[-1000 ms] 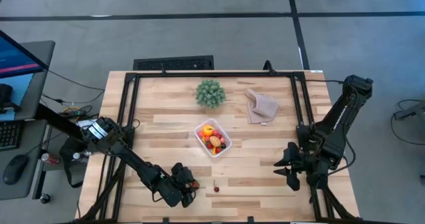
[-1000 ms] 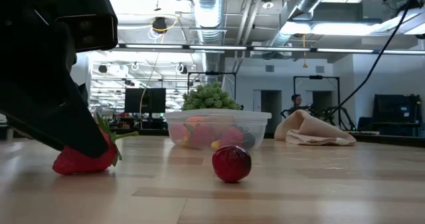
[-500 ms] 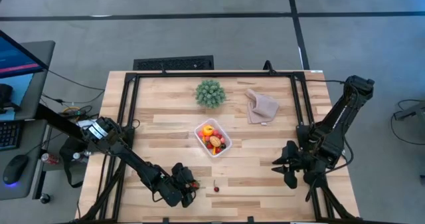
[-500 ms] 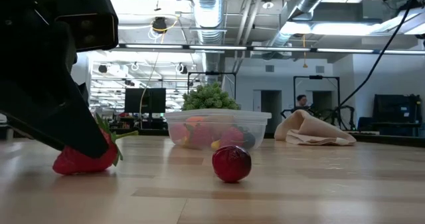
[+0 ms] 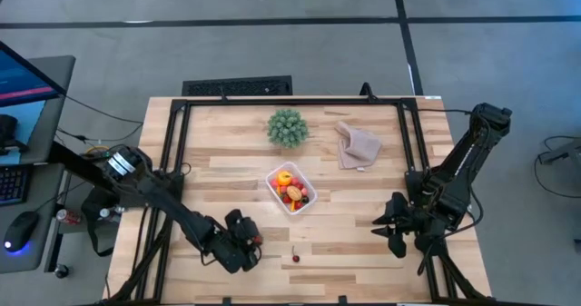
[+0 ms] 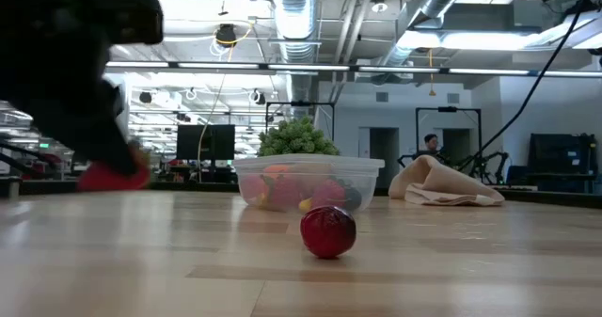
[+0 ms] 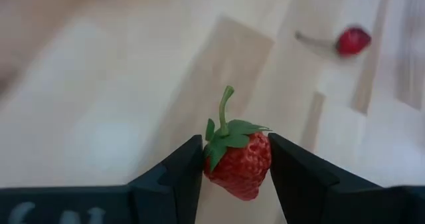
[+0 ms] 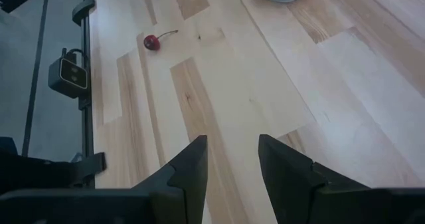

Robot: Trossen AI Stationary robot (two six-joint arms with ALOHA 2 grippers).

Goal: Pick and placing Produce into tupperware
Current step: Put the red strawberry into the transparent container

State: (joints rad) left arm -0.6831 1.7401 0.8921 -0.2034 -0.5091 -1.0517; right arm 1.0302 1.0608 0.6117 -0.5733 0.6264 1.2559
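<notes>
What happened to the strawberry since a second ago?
The left pincer, shut on the strawberry, lifted it off the table and drew back a little toward its own side. The cherry, the tupperware and the right pincer stayed put.

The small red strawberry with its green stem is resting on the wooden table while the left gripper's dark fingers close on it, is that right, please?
Not quite: the small red strawberry is lifted clear of the wooden table, as the low view shows. The left gripper does hold it between its dark fingers.
</notes>
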